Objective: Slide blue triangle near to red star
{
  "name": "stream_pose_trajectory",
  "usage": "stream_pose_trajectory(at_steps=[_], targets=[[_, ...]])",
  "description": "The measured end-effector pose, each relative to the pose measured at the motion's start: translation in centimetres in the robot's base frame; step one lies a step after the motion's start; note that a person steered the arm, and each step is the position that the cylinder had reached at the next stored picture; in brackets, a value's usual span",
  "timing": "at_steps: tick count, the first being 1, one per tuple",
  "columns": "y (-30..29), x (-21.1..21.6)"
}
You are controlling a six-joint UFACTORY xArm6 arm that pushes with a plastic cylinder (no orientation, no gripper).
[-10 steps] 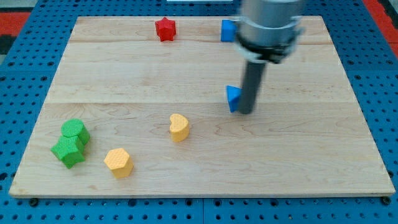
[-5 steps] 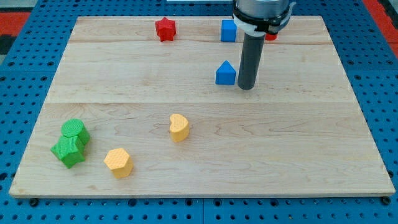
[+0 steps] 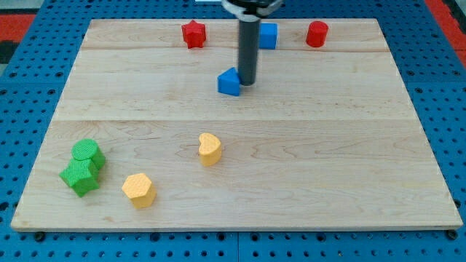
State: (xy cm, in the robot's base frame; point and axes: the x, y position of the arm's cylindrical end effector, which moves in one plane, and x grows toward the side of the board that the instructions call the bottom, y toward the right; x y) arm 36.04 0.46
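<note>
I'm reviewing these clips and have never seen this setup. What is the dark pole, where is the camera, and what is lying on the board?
The dark pole is the robot arm's pushing rod; it has no fingers and holds nothing. My tip sits right against the blue triangle, on its side toward the view's right. There is one camera view, looking down at a wooden board; its mounting is not on record. Along the view's top lie a red star, a blue cube and a red cylinder. Lower down are two yellow blocks and two green blocks at the view's left.
</note>
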Motion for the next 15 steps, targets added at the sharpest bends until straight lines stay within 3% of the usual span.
stream_pose_trajectory(at_steps=[4, 5, 6, 8, 12, 13, 15], targets=[[-6.3, 5.1], [-11.8, 2.8], [-13.5, 0.6], [-9.6, 1.3], [-5.7, -3.7], [-6.3, -4.7], [-13.0, -5.8]])
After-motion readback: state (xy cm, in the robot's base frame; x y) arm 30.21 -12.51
